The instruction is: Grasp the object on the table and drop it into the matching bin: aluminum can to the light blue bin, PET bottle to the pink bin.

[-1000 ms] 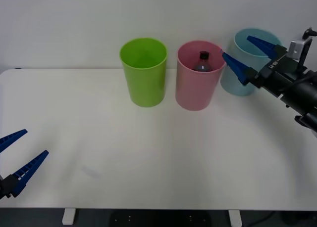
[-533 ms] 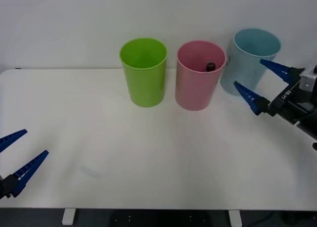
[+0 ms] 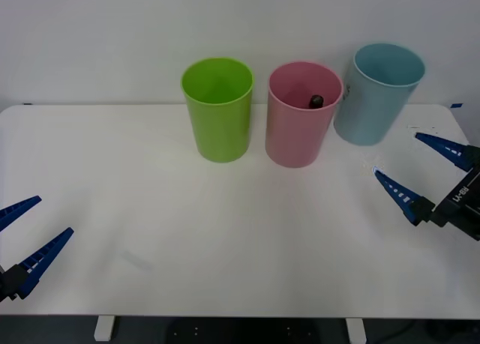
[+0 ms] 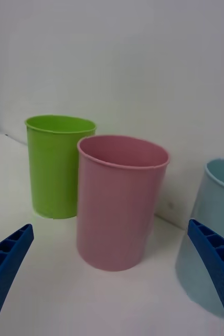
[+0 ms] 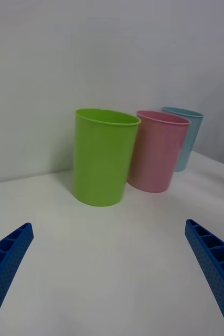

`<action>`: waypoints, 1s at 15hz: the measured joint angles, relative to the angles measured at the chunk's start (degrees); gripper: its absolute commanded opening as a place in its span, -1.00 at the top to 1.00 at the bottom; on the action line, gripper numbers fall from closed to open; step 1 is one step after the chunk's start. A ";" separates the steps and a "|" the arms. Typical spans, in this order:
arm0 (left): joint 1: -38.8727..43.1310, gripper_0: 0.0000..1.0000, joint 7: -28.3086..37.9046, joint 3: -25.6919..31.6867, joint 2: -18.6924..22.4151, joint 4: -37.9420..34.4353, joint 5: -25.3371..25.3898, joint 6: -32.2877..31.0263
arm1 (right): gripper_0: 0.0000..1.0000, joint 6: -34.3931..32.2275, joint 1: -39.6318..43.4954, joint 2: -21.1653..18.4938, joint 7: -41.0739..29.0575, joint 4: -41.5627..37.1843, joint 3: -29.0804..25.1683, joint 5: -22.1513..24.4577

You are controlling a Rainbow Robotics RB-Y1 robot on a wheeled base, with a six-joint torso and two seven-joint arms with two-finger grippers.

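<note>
PET bottle [image 3: 316, 101] lodged inside pink bin [image 3: 302, 115], only black cap seen, so drop judged done; right gripper [image 3: 426, 172] held spread and empty beside light blue bin [image 3: 377, 94], left gripper [image 3: 26, 237] parked, spread wide.

Small white lettering on the black body of the right gripper [image 3: 429, 177], far right edge of the front view, tilted and reading 'RB-Y1'. Nothing else written anywhere: no labels, brands, numbers or signs on the bins or the table.
</note>
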 measured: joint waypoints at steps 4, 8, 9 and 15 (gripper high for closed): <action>0.00 -1.00 0.00 0.00 0.00 0.00 0.00 0.00 | -1.00 -1.77 5.33 0.00 1.08 -2.02 -2.12 -0.46; 0.00 -1.00 0.00 0.00 0.00 0.00 0.00 0.00 | -1.00 -3.50 8.83 0.02 2.03 -2.10 -3.71 -0.53; 0.00 -1.00 0.00 0.00 0.00 0.00 0.00 0.00 | -1.00 -3.82 9.48 0.02 2.22 -2.10 -3.98 -0.56; 0.00 -1.00 0.00 0.00 0.00 0.00 0.00 0.00 | -1.00 -4.33 11.33 0.02 2.32 -2.10 -4.03 -0.56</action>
